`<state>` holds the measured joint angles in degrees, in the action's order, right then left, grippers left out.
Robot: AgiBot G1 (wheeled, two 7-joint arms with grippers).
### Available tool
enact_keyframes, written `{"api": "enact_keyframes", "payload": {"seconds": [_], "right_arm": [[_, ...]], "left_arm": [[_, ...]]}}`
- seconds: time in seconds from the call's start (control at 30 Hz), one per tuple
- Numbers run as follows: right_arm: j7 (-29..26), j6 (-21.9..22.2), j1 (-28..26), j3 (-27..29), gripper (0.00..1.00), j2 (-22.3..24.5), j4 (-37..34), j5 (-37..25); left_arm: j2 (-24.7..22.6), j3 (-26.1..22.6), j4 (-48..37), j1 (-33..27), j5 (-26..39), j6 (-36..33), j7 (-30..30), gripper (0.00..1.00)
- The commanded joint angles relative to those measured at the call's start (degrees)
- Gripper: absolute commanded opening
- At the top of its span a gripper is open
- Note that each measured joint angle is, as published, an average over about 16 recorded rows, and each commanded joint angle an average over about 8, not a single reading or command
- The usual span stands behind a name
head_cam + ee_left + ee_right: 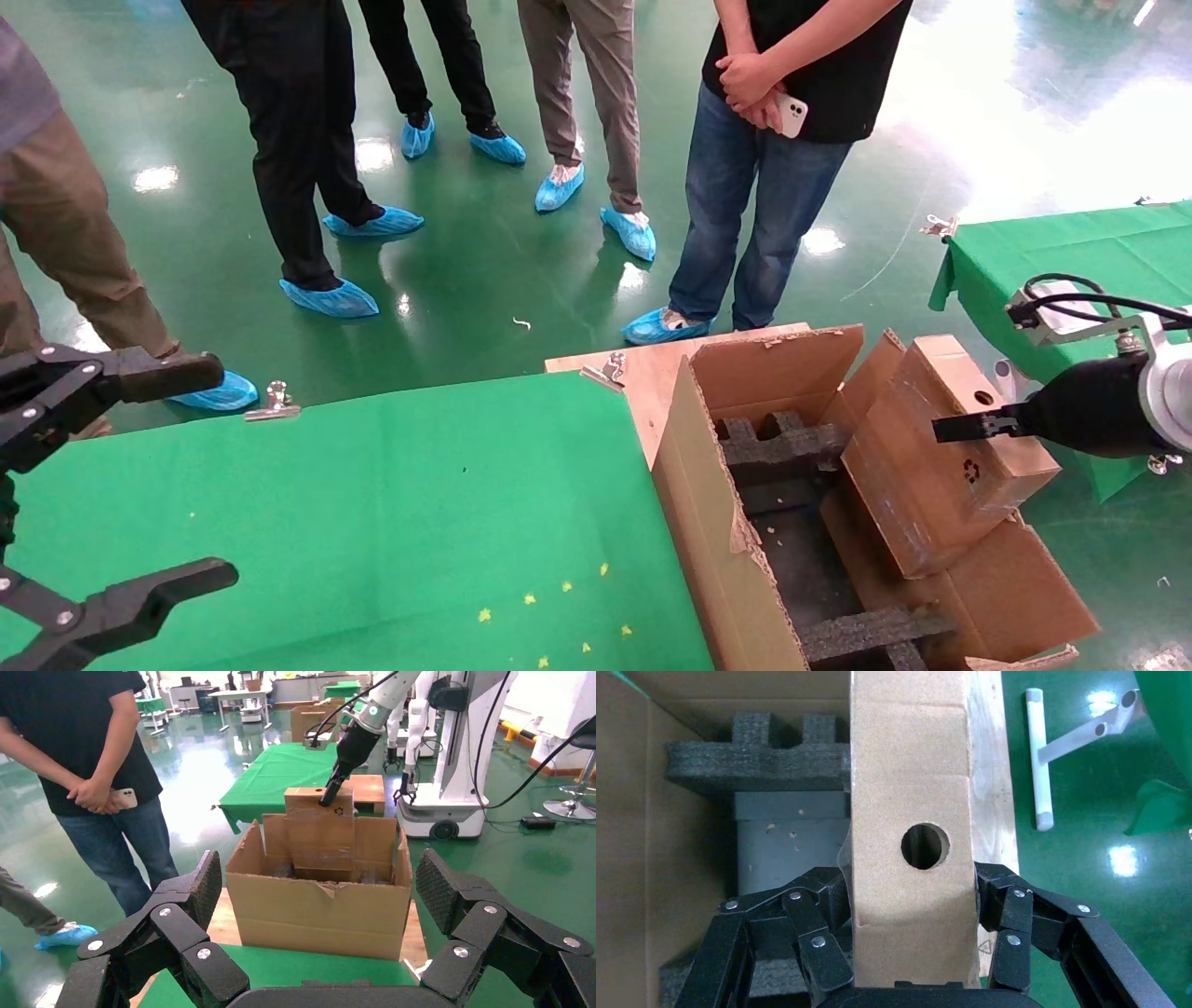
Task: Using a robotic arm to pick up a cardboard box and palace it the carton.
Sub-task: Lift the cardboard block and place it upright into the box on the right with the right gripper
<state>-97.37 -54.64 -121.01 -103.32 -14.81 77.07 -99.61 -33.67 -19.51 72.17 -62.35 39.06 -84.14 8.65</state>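
Note:
The small brown cardboard box (pixel 941 447) with a round finger hole and recycling mark hangs tilted over the right side of the large open carton (pixel 708 503). Its lower end dips inside, above the black foam inserts (pixel 782 447). My right gripper (pixel 978 427), on the white robotic arm (pixel 383 702), is shut on the box (pixel 909 811), one finger (pixel 835 888) on each side, near the hole. In the left wrist view the box (pixel 320 822) stands up out of the carton (pixel 316 913). My left gripper (pixel 196 475) is open and empty over the green table, left of the carton.
The green-clothed table (pixel 372 503) lies left of the carton, with a wooden board (pixel 643 373) under the carton. A second green table (pixel 1052 252) stands at the right. Several people in blue shoe covers (pixel 764 186) stand on the floor behind.

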Motion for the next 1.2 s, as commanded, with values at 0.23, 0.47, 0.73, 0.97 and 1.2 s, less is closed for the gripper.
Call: {"api": "enact_keyframes", "payload": {"seconds": [0.23,0.47,0.73,0.97,1.2], "right_arm": [[-2.58,3.63,2.76,-1.31,0.00,-0.81,0.00,-1.78],[-4.30,6.78,5.27,-2.40,0.00,-1.67,-0.12,-2.94],[-6.59,10.37,8.36,-3.68,0.00,-2.62,-0.64,-4.26],[-8.71,12.80,10.81,-4.62,0.00,-3.92,-1.49,-5.20],[-10.38,15.17,13.53,-5.56,0.00,-5.86,-3.34,-5.77]], "left_arm": [[0.00,-0.01,0.00,0.00,0.00,0.00,0.00,1.00],[0.00,-0.01,0.00,0.00,-0.01,0.00,0.00,1.00],[0.01,-0.02,0.00,0.00,-0.01,0.01,-0.01,1.00],[0.01,-0.02,0.00,0.00,-0.01,0.01,-0.01,1.00],[0.01,-0.02,0.00,-0.01,-0.02,0.01,-0.01,1.00]]}}
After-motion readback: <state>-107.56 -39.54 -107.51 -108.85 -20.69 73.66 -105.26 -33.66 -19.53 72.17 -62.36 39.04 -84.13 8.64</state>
